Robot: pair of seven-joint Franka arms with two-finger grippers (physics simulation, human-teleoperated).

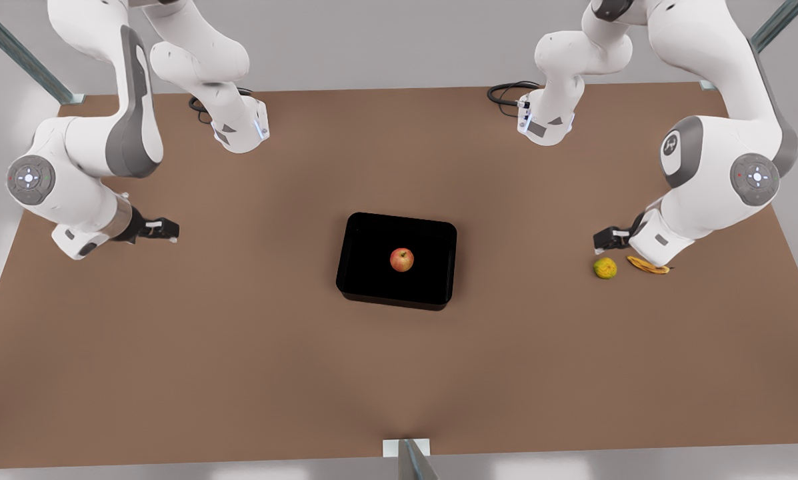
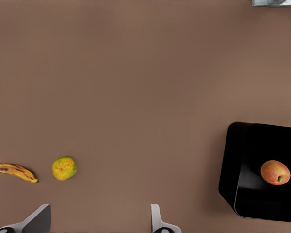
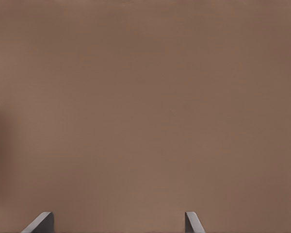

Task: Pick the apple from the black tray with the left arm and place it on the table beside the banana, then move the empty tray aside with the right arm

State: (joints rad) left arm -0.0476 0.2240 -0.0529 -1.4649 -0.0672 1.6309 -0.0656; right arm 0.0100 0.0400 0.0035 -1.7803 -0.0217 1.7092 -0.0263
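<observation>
On the front view's left, the right tool (image 1: 172,231) waits, fingers spread, empty. Mid-desk (image 1: 239,367), the apple (image 1: 402,259) sits in the black tray (image 1: 365,230); nothing is done yet. The left tool (image 1: 602,241), open and empty, hovers near the banana (image 1: 647,266).

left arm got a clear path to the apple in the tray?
Probably yes. The left gripper, open, hovers near the banana; bare table lies between it and the black tray, where the apple sits uncovered.
</observation>
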